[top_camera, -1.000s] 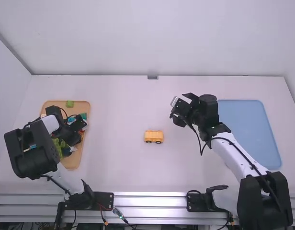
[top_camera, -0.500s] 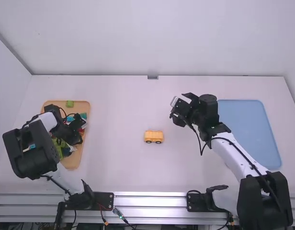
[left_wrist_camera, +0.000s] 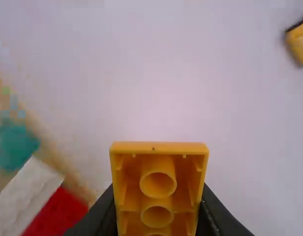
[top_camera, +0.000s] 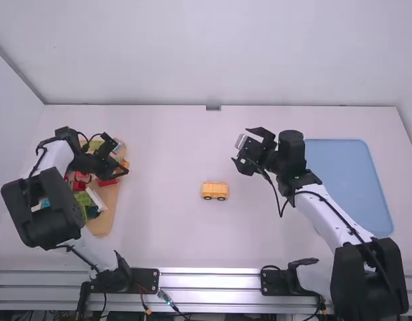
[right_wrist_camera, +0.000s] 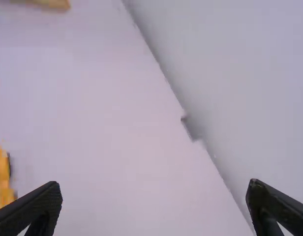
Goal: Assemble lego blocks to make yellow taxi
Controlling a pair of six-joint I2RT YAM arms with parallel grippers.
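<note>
Brick [left_wrist_camera: 181, 148], yellow, clamped in left jaws by tray [top_camera: 111, 194]. Part-built taxi [top_camera: 215, 191] on bench [top_camera: 166, 234]; right jaws apart. Likely fetching step; next: carry brick across, hand it to right gripper.

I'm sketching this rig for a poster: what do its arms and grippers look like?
The left arm and right arm match: white links, black joints and bulky, rounded black housings. Thin black cables loop along them. The left pincer is black; so is the right pincer, with two tapering, blunt-tipped fingers.
</note>
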